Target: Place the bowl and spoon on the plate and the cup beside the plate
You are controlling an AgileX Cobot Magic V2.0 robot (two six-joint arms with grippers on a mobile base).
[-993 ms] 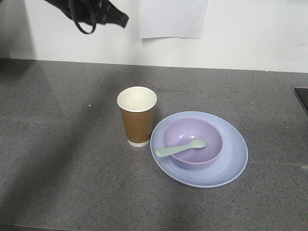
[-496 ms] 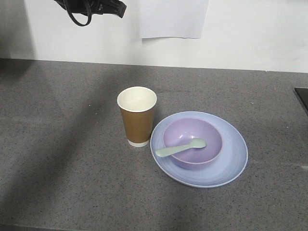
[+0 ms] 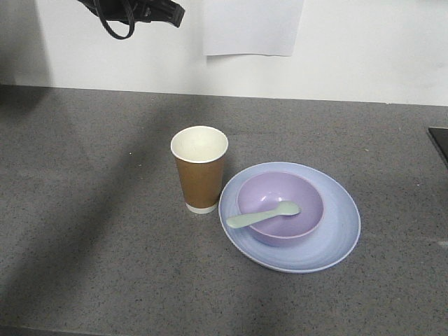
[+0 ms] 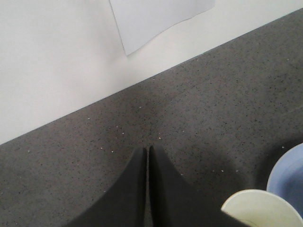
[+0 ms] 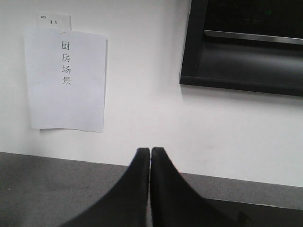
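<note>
The plate (image 3: pixel 290 217) is lying flat on the grey counter (image 3: pixel 84 210), and the bowl (image 3: pixel 280 208) is sitting upright on it, slightly toward 10 o'clock of the plate's middle. The spoon (image 3: pixel 262 215) is resting in the bowl with its oval head down inside and its handle leaning over the rim toward 8 o'clock, the tip hanging above the plate. The cup (image 3: pixel 199 169) is standing upright at 9 o'clock of the plate, just beside its edge; whether the two are touching cannot be told. Judged from this layout, the arrangement is looking complete.

The left gripper (image 4: pixel 147 153) is hanging above the counter with its fingers pressed together and nothing between them (the front view is showing only a dark part of an arm at the top edge). The right gripper (image 5: pixel 150 153) is likewise pressed together and empty, facing the wall with its paper sheet (image 5: pixel 66 80).

Should anything need nudging, the cup is probably being the touchiest piece: light, thin-walled paper that would crush under a hard squeeze and tip easily, so a gentle hold across the mid-wall looks best. The bowl and plate appear stiff, smooth and slippery, best taken at the rim. The spoon is small and light; its thick handle is offering the obvious hold.
</note>
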